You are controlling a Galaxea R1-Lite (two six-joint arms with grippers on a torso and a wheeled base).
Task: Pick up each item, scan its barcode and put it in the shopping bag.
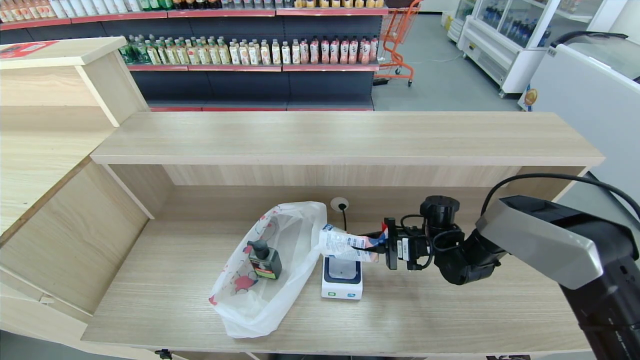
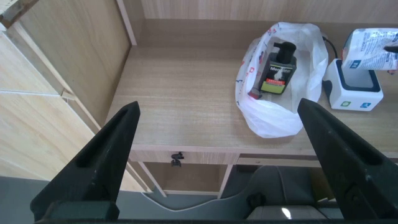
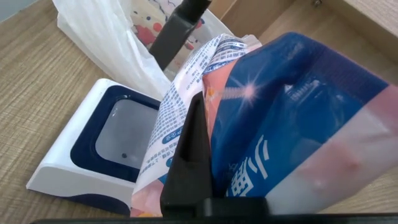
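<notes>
In the middle of the head view, the right gripper (image 1: 374, 243) is clamping one blue-and-white pouch (image 1: 344, 244) just above one white barcode scanner (image 1: 342, 281). Left of them, one plastic shopping bag (image 1: 300, 235) is lying open on the wooden counter (image 1: 425, 310), with one dark pump bottle (image 1: 264, 260) inside. The left gripper (image 2: 219, 109) is hanging spread wide, gripping nothing.
</notes>
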